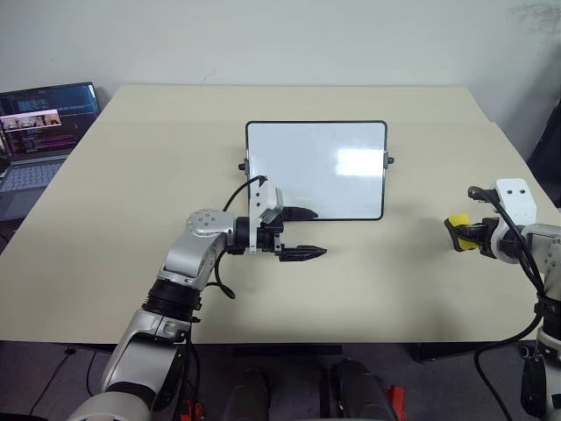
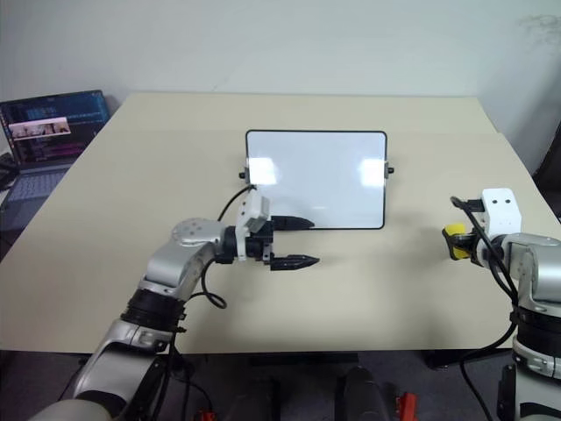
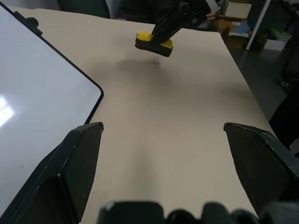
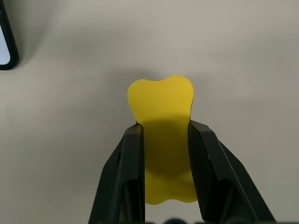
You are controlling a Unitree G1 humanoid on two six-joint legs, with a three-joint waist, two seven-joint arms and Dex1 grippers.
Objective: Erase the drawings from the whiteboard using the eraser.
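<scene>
Right gripper clamped on the eraser, fingers pinching its yellow waist so the block bulges past the tips; the grip looks firm enough for wiping. It hangs just above the table, well off to the right of the whiteboard.

Left gripper spread wide, holding nothing, fingers pointing toward the right gripper, one tip overlapping the middle of the board's lower edge. It hovers clear of the board, not steadying it.

Board stands propped up, ahead and left of the right claw. Its surface reads glossy white with glare; no drawings discernible. Judged: the wiping is finished, or the marks are too faint to see.
</scene>
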